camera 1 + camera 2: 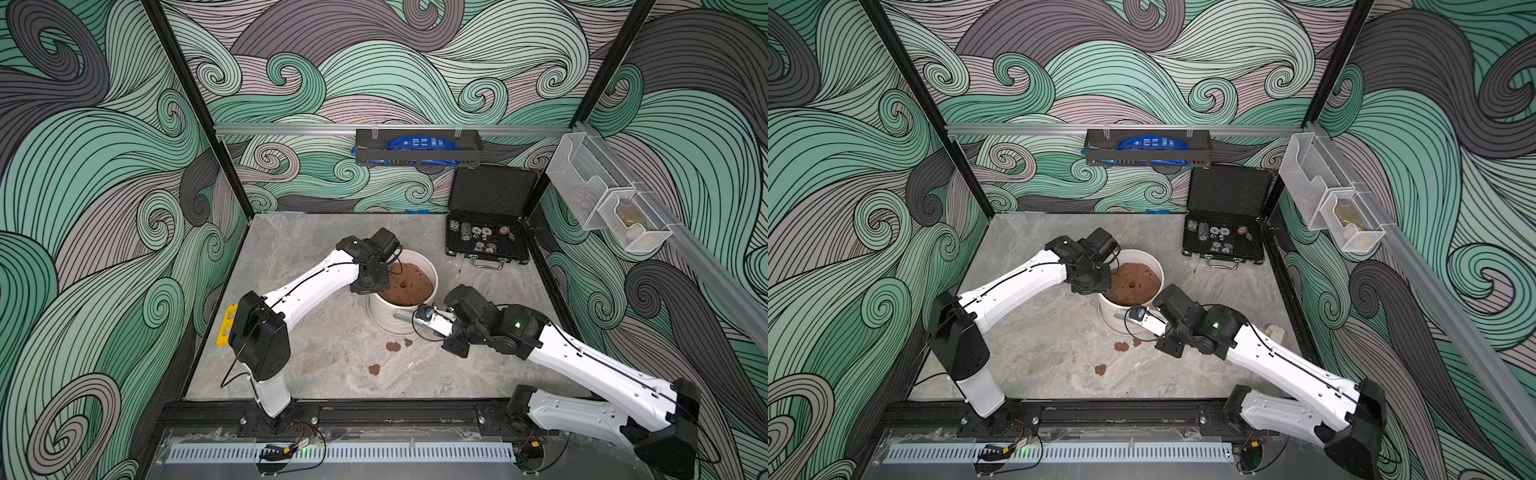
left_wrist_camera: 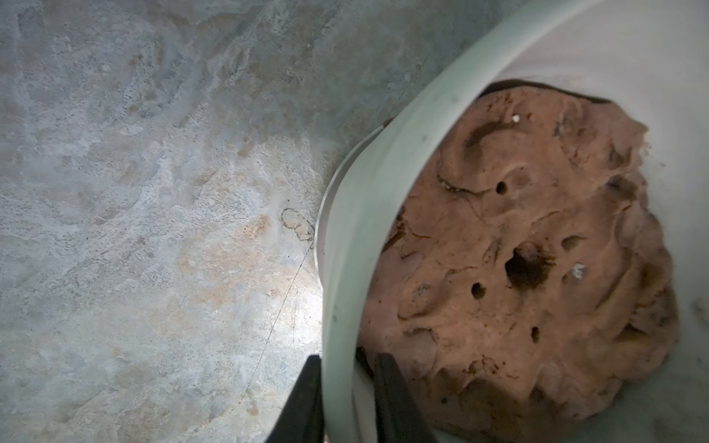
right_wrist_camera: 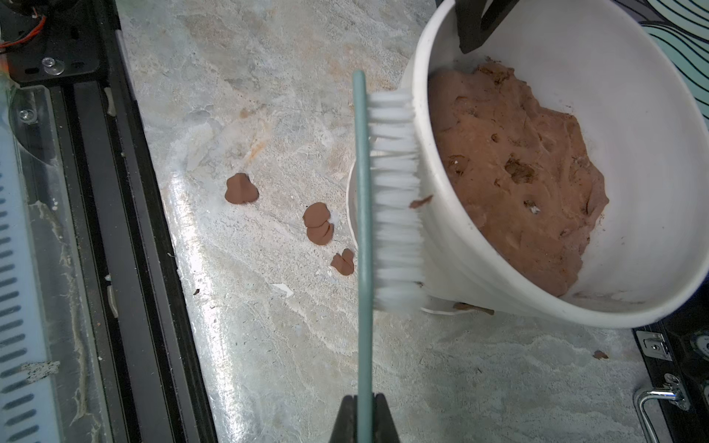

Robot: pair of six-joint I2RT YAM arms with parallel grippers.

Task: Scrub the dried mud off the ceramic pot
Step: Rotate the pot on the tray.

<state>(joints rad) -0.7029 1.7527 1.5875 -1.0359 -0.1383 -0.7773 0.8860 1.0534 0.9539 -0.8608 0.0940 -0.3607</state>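
The white ceramic pot [image 1: 388,320] stands mid-table, filled with a brown soil mass [image 1: 409,284]. My left gripper [image 2: 351,383] straddles its thick rim [image 2: 345,268] on the left side, one finger outside and one inside, closing on it. My right gripper [image 3: 364,402] is shut on the thin teal handle of a white-bristled brush [image 3: 395,199]. The bristles press sideways against the pot's outer wall [image 3: 441,245]. One flake of dried mud [image 3: 421,201] sticks to the wall at the bristle tips. Three more flakes [image 3: 240,188] [image 3: 318,223] [image 3: 342,262] lie on the table beside the pot.
An open black case of poker chips [image 1: 486,241] sits at the back right. A yellow block [image 1: 226,328] lies at the table's left edge and a black rail [image 1: 374,411] runs along the front. A small white object [image 1: 1276,332] rests near the right edge.
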